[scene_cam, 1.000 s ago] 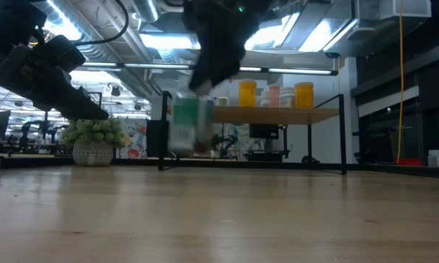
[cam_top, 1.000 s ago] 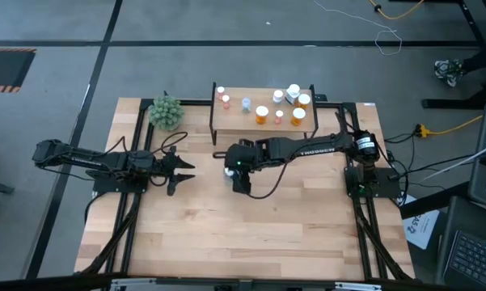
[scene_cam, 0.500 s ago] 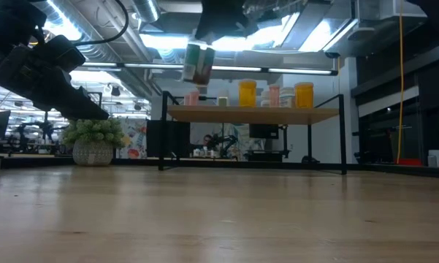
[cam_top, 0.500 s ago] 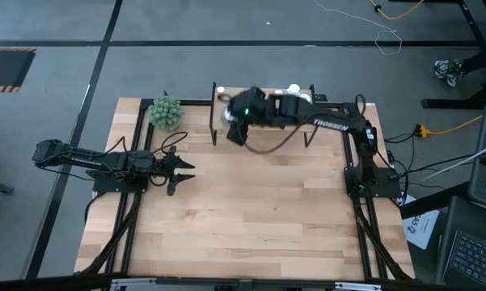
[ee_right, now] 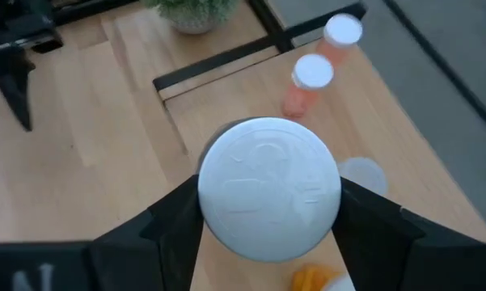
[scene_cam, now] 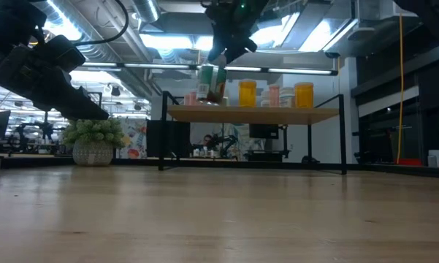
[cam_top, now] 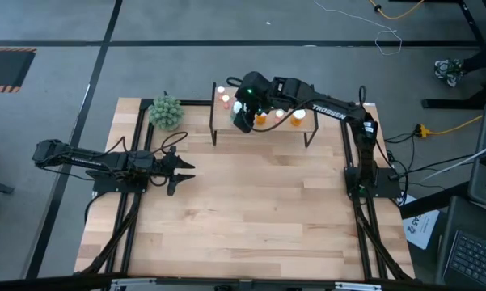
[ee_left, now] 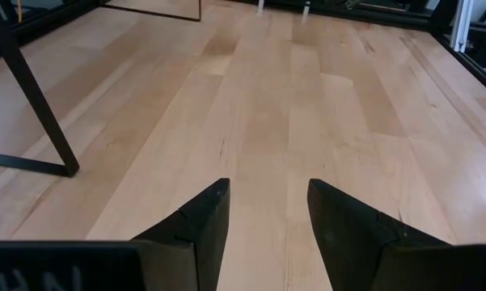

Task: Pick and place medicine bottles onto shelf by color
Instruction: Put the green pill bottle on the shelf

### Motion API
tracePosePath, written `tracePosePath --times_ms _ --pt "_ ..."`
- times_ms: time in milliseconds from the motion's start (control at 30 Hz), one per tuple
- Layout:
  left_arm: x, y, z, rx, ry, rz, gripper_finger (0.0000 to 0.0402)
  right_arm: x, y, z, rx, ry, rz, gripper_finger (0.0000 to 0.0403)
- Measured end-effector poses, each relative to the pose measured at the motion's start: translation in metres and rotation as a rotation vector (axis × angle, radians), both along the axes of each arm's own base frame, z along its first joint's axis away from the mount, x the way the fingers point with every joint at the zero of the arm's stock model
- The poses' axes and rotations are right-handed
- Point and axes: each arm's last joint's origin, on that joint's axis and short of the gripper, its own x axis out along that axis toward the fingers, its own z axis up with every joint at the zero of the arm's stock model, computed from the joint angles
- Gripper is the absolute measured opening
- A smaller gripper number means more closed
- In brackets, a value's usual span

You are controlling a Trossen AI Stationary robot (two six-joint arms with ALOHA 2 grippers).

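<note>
From high up, the right gripper point(cam_top: 243, 115) is hanging over the left part of the shelf point(cam_top: 307, 123). Its arm is hiding most of the shelf top. Two pink bottles point(cam_top: 225, 100) are peeking out at the left end, and orange bottles point(cam_top: 297, 118) are showing near the right side. The left gripper point(cam_top: 178, 170) is waiting far away, low over the table point(cam_top: 243, 234), with its fingers spread and nothing between them. A green plant ball point(cam_top: 166, 112) is sitting near the shelf's left end.

From table level, the right gripper is squeezing the big green bottle point(scene_cam: 212, 82) from above. The bottle is just above the shelf top and leaning a little. It is very near a pink bottle and an orange bottle point(scene_cam: 247, 93).

The left wrist camera is showing only bare wood between the open fingers point(ee_left: 198, 226).

The right wrist camera is looking down on the green bottle's white cap point(ee_right: 268, 189), with both fingers pressed against its sides. Two pink bottles point(ee_right: 310, 73) are standing just past it.

If the bottle is let go while leaning, it could tip over. Going down crooked, it could bump the close neighbours and knock them off the shelf.
</note>
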Motion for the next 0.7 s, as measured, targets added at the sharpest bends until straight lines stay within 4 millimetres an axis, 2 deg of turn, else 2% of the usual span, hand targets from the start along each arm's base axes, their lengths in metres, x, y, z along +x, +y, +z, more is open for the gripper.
tracePosePath --times_ms 233,500,700 --pt "0.0000 0.0000 0.0000 0.000 0.000 0.000 0.0163 -0.0030 -0.0059 -0.0009 0.021 0.009 0.004 0.0236" --pt "0.0000 0.0000 0.0000 0.000 0.000 0.000 0.0163 -0.0029 -0.0098 0.0002 0.000 -0.002 0.015 0.0276" --pt "0.0000 0.0000 0.0000 0.000 0.000 0.000 0.0163 -0.0016 -0.0104 0.0015 -0.007 -0.019 0.016 0.0285"
